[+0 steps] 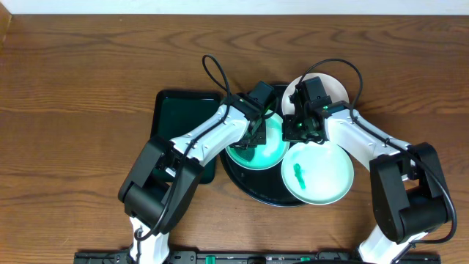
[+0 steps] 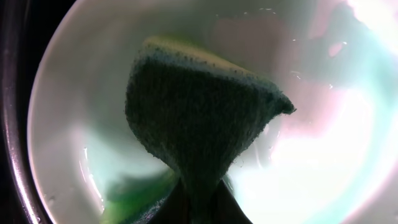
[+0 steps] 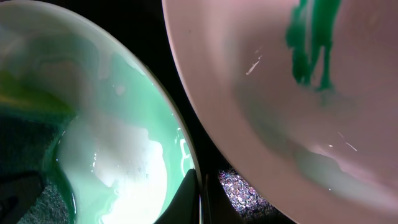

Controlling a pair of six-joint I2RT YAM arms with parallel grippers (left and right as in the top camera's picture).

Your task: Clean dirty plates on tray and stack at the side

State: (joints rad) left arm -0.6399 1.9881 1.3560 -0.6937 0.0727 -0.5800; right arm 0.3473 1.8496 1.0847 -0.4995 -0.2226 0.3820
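Three plates lie on the round black tray (image 1: pixel 250 188). My left gripper (image 1: pixel 256 132) is shut on a dark green sponge (image 2: pixel 199 118), which presses into the wet left plate (image 1: pixel 265 154). A green smear (image 2: pixel 134 199) shows beside the sponge. My right gripper (image 1: pixel 297 132) is shut on that plate's right rim (image 3: pixel 189 155), one finger on each side of the edge. The front right plate (image 1: pixel 322 176) carries a green smear (image 1: pixel 299 174) in its middle. A third plate (image 1: pixel 338 89) lies at the back right, partly hidden by the right wrist.
A dark green rectangular tray (image 1: pixel 179 117) lies to the left of the black tray, with the left arm crossing over its right side. Brown wooden table (image 1: pixel 80 88) surrounds everything.
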